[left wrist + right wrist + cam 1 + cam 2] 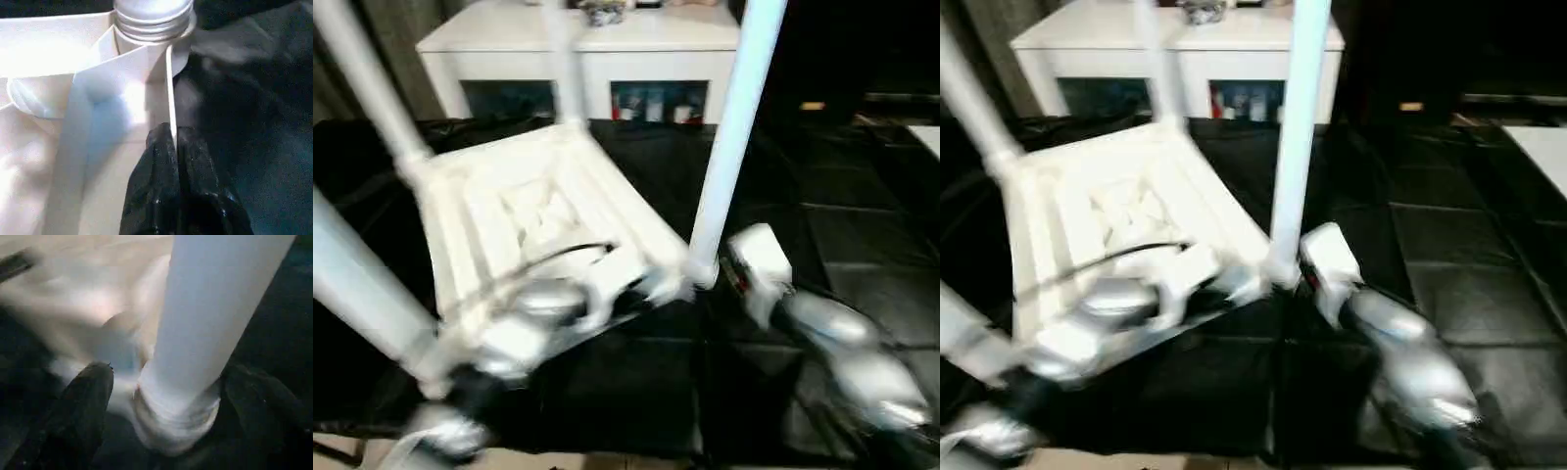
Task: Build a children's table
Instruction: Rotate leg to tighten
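While your left gripper (175,147) sits nearest to you with its two black fingers pinched together on the thin upright rim of the tabletop (524,220), you are holding the whole upside-down table by one plastic wall. That rim looks stiff but thin, so expect it to flex and to slip if you lever on it; the glossy white plastic gives little friction.

Just beyond, your right gripper (166,406) stands with its fingers apart on either side of the near right leg (736,127), close to where the leg meets its corner socket (176,426). Whether either finger touches the tube you cannot tell. If you must grip again, take the leg low, near the socket, where it is thickest and a push bends it least.

The table lies ribbed underside up on the black-covered work table (862,245), tilted, with legs rising from its corners. It is probably light and hollow, so it will slide and tip easily on that surface.

Farther off stands a white cabinet (578,44) with glass-fronted shelves.
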### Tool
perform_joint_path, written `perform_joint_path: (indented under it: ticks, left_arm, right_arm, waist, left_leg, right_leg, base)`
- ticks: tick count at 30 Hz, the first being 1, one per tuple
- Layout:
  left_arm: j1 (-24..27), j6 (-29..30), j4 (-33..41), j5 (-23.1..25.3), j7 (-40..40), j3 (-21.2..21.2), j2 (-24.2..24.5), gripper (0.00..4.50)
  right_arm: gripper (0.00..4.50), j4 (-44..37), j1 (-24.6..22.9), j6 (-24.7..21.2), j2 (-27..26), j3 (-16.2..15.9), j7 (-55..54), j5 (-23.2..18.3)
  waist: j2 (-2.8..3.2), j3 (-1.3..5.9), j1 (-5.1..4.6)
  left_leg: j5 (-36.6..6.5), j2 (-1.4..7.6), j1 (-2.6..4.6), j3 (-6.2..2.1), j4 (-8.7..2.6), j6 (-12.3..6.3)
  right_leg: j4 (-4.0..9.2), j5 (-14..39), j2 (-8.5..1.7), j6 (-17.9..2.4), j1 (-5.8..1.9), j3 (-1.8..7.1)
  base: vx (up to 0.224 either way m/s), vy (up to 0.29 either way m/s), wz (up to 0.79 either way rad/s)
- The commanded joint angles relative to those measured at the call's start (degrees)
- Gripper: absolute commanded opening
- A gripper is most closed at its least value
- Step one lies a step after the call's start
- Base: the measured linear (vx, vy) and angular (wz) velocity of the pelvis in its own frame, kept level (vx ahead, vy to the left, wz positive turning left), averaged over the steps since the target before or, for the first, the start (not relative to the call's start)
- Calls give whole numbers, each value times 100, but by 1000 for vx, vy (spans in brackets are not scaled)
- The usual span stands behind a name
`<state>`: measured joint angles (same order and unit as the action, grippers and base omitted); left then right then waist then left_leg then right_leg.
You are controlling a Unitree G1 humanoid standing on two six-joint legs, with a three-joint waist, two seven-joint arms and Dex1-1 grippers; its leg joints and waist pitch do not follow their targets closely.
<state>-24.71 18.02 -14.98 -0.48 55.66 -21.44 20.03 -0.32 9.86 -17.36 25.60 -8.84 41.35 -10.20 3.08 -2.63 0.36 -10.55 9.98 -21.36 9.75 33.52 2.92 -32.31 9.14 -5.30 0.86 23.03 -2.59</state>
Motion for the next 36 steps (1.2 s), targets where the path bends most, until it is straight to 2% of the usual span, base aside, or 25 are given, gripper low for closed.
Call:
perform_joint_path:
  ticks: [1, 2, 3, 5, 9, 15, 17, 18, 23, 25, 31, 34, 36]
  left_arm:
    - [90, -181, 236, -169, 916, -373, 205, 0]
    - [94, -158, 265, -192, 974, -376, 246, 0]
    - [99, -122, 309, -226, 1061, -380, 307, 0]
    - [63, -36, 349, -229, 1116, -360, 428, 0]
    - [38, -30, 307, -275, 1259, -342, 531, 0]
    - [51, -136, 225, -266, 1342, -334, 572, 0]
    - [62, -111, 249, -263, 1360, -335, 583, 0]
    - [63, -108, 251, -259, 1363, -338, 586, 0]
    - [61, -120, 244, -247, 1351, -336, 595, 0]
    - [57, -126, 235, -251, 1352, -327, 597, 0]
    - [67, -95, 224, -274, 1391, -329, 618, 0]
    - [102, -82, 234, -253, 1350, -355, 598, 0]
    - [104, 142, 195, -130, 809, -356, 257, 0]
  right_arm:
    - [392, -248, -27, -97, 147, -89, 529, -266]
    - [392, -256, -36, -90, 194, -100, 589, -282]
    - [392, -268, -51, -80, 266, -118, 681, -304]
    - [392, -211, -30, -75, 380, -144, 797, -307]
    - [392, -47, 69, -22, 389, -172, 920, -264]
    - [376, 37, 41, 69, 539, -386, 1146, -80]
    - [348, 43, -21, 106, 617, -448, 1191, -3]
    - [348, 55, -31, 112, 622, -446, 1182, 10]
    - [302, 159, 6, 121, 554, -362, 1105, -3]
    - [283, 174, 33, 111, 517, -326, 1089, -64]
    - [272, 145, 20, 88, 449, -296, 1170, -193]
    - [272, 222, 13, 78, 299, -243, 976, -193]
    - [272, 778, 194, -79, -378, -36, -401, 195]
  waist:
    - [-65, 306, 43]
    - [-57, 306, 54]
    - [-48, 301, 92]
    - [-54, 304, 162]
    - [-49, 337, 212]
    - [-62, 324, 206]
    - [-70, 320, 209]
    - [-72, 320, 207]
    - [-63, 326, 190]
    - [-77, 334, 186]
    - [-68, 340, 177]
    - [-68, 349, 170]
    - [-47, 329, 140]
  left_leg:
    - [-2084, 255, 43, -68, -485, -331]
    - [-2031, 255, 48, -67, -480, -323]
    - [-2013, 268, 96, -37, -469, -312]
    - [-1962, 278, 150, -2, -450, -274]
    - [-1422, 262, 60, -9, -435, -323]
    - [-1565, 257, 71, -1, -429, -303]
    - [-1654, 258, 70, -7, -437, -244]
    - [-1659, 259, 71, -11, -440, -234]
    - [-1667, 256, 64, -18, -438, -238]
    - [-1606, 256, 60, -17, -432, -255]
    - [-1584, 255, 61, -18, -426, -276]
    - [-1532, 251, 53, -19, -419, -286]
    - [-1594, 236, 46, -12, -424, -201]
  right_leg:
    - [396, 1927, -243, -1074, -192, 177]
    - [374, 1834, -239, -1131, -191, 176]
    - [353, 1694, -218, -1265, -153, 186]
    - [336, 1624, -207, -1324, -126, 218]
    - [223, 1001, -220, -1408, -224, 205]
    - [255, 1321, -231, -1378, -233, 204]
    - [275, 1574, -237, -1300, -235, 204]
    - [278, 1599, -234, -1283, -233, 205]
    - [277, 1609, -231, -1267, -231, 201]
    - [266, 1509, -227, -1289, -239, 199]
    - [262, 1487, -229, -1321, -244, 195]
    - [249, 1395, -229, -1353, -253, 191]
    - [268, 1551, -229, -1366, -214, 189]
  base:
    - [0, 0, 0]
    - [0, 0, 0]
    - [0, 0, 0]
    - [0, 0, 0]
    - [0, 0, 0]
    - [0, 0, 0]
    - [0, 0, 0]
    - [0, 0, 0]
    - [0, 0, 0]
    - [0, 0, 0]
    - [0, 0, 0]
    - [0, 0, 0]
    - [0, 0, 0]
